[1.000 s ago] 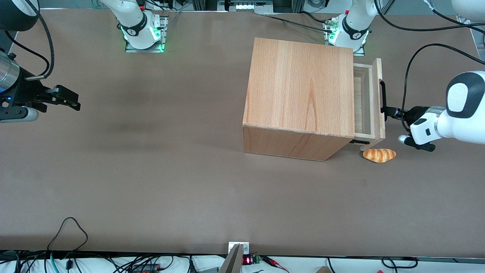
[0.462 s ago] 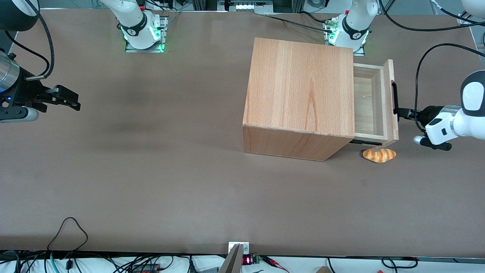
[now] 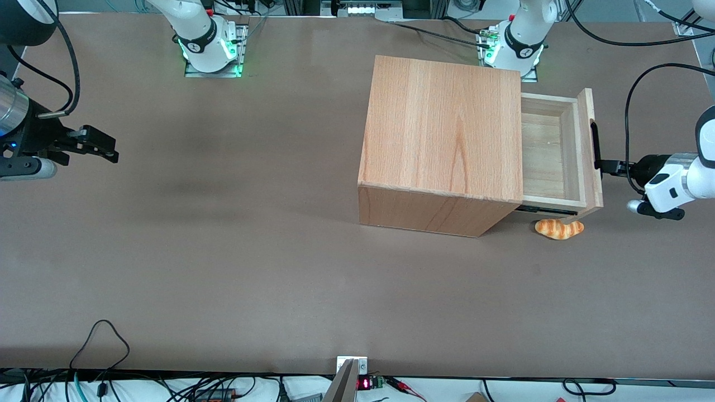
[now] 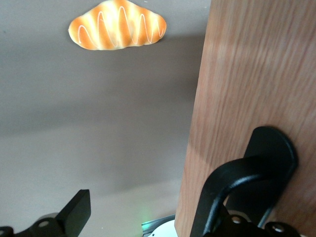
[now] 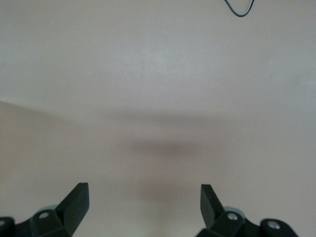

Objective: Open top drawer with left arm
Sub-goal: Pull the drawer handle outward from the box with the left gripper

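Note:
The top drawer [image 3: 540,155] stands partly pulled out of the wooden cabinet [image 3: 441,128] toward the working arm's end of the table, and its pale plywood inside shows empty. A long black handle [image 3: 595,146] runs along its front panel [image 4: 237,74]. The left arm [image 3: 678,180] reaches in level with the drawer front. Its black gripper [image 3: 608,166] is at the handle. In the left wrist view the gripper [image 4: 145,210] is open: one finger [image 4: 219,192] is hooked in the handle [image 4: 271,148], and the other finger [image 4: 75,212] hangs free over the table.
A toy croissant [image 3: 559,228] lies on the brown table below the drawer's nearer corner, nearer the front camera than the gripper; it also shows in the left wrist view [image 4: 117,25]. A black cable [image 3: 628,111] loops above the left arm. Arm bases stand at the table's back edge.
The drawer has slid farther out of the cabinet, toward the working arm's end of the table. The left gripper has drawn back with it, still hooked on the handle.

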Robot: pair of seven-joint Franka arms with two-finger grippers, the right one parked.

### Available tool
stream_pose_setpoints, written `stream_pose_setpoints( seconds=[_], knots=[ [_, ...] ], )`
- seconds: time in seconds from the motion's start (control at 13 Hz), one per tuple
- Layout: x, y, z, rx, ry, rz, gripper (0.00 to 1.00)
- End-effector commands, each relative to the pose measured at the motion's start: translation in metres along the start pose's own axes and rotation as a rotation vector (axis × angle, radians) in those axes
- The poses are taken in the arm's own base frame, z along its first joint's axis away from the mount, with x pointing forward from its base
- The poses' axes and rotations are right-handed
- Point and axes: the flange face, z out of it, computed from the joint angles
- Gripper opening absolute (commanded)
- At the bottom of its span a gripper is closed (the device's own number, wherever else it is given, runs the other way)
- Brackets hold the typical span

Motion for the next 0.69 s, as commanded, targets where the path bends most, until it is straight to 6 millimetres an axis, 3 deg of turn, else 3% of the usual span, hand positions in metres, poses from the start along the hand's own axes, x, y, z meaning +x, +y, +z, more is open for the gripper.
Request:
stream_pose_setpoints(
  seconds=[0.0,0.31,0.62],
  knots=[
    [-0.0007,-0.009,0.0013,0.06,-0.023,0.024,1.0],
    [0.0,-0.018,-0.0006,0.064,0.002,0.059,1.0],
    [-0.0002,-0.0135,-0.0054,0.062,0.014,0.051,1.0]
  ],
)
